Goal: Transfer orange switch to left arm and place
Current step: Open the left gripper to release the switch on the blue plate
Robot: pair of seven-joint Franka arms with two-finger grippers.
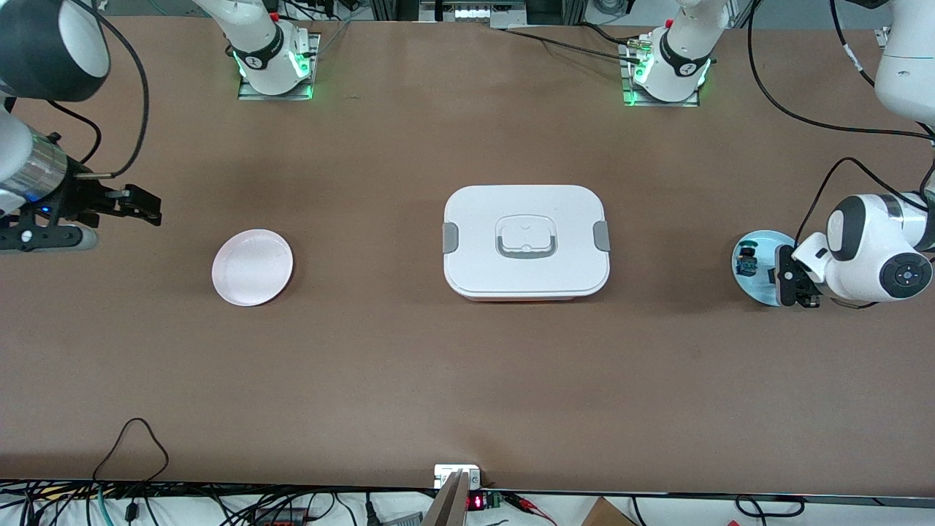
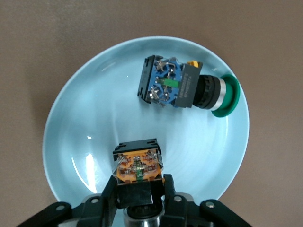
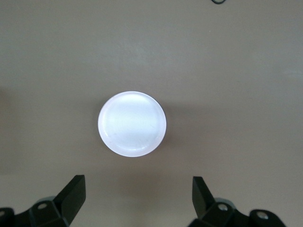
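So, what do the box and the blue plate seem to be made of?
The box looks like matte white plastic: rounded moulded corners, grey clips, a recessed handle. The blue plate looks like glazed ceramic or glossy plastic, judging by the bright reflections on its smooth surface; I cannot tell which.

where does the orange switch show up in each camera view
Front view: only its dark end visible; the left gripper over the blue plate covers the rest.
Left wrist view: orange switch on that plate, between the closed fingers.
Right wrist view: not in it.
Shared landmark: the blue plate.
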